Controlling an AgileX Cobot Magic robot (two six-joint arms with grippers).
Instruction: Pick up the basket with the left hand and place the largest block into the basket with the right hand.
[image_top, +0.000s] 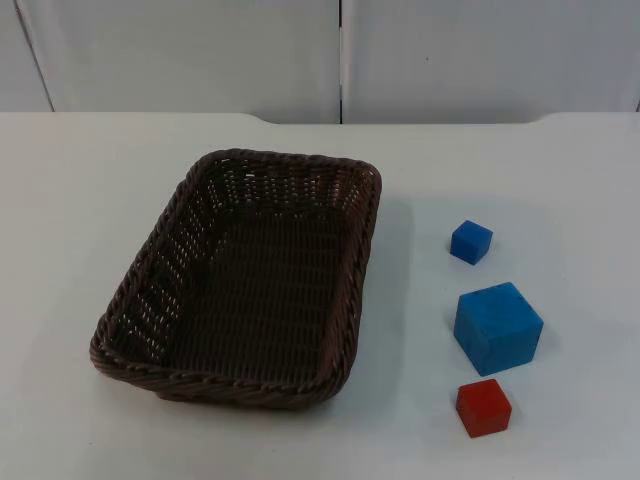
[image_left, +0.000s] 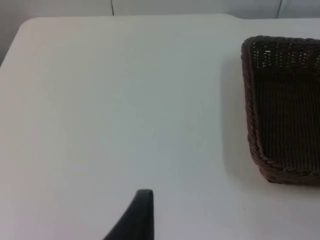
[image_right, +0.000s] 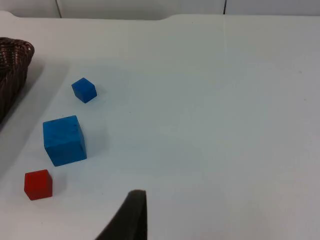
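Nothing is grasped yet: I judge the left hand (image_left: 142, 210), grip state untellable, must first reach the basket (image_top: 250, 275) ahead of it, while the right hand (image_right: 132, 212), likewise untellable, waits short of the largest block (image_top: 497, 327).

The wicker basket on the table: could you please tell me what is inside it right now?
Nothing: the dark brown wicker basket shows only its own bare woven floor. All three blocks sit outside on the table. Its near wall hides a thin strip of floor.
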